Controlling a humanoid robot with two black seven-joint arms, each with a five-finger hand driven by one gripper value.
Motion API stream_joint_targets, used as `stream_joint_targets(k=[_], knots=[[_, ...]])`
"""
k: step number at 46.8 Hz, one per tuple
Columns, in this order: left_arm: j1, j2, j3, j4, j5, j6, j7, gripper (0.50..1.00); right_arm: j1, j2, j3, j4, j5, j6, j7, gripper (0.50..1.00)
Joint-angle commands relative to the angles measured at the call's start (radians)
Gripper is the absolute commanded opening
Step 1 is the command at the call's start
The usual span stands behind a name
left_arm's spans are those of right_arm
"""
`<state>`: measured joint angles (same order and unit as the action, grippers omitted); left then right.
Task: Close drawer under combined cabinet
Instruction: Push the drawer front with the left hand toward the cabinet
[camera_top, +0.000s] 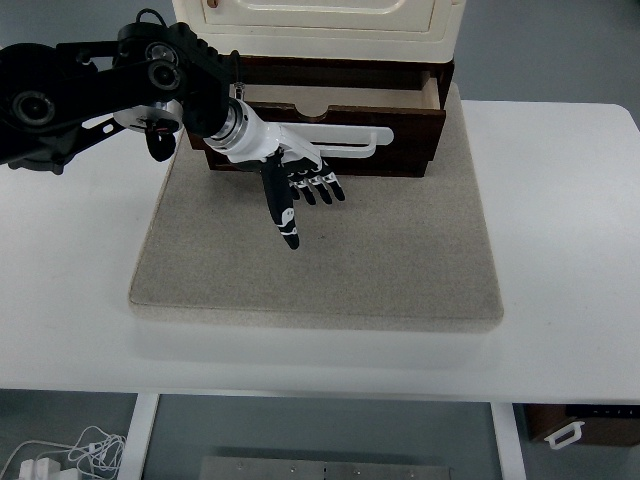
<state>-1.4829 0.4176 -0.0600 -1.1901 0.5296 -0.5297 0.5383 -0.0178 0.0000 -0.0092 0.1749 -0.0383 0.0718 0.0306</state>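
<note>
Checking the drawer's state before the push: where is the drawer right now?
Top view, upper centre: the drawer sticks out open beneath the cabinet, on the grey mat, with the left hand just before its front.

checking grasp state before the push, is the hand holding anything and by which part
Nothing is held. The left hand hangs with fingers spread and extended in front of the drawer, just below its white handle, not wrapped around it.

Even, bright light falls from above me. The white table (560, 250) is nearly washed out. My left hand (290, 180) casts only a faint shadow on the mat (400, 250). Focus is sharp throughout, with slight softness at the edges.
</note>
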Motion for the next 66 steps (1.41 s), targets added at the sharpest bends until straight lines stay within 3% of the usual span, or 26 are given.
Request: stream_joint_targets(k=[1,33,66], knots=[[0.0,0.0,-0.001,0.007,0.0,0.008,-0.001,0.999,0.001,0.0,0.0,0.0,0.0,0.0,0.0,0.952],[0.018,-0.02,-0.023,0.073,0.001,0.165,-0.011,0.996,-0.001,0.0,0.0,0.0,0.0,0.0,0.0,0.952],[0.021,-0.02,-0.024,0.135,0.001,0.189,-0.029,0.996,-0.001,0.0,0.0,0.0,0.0,0.0,0.0,0.952]])
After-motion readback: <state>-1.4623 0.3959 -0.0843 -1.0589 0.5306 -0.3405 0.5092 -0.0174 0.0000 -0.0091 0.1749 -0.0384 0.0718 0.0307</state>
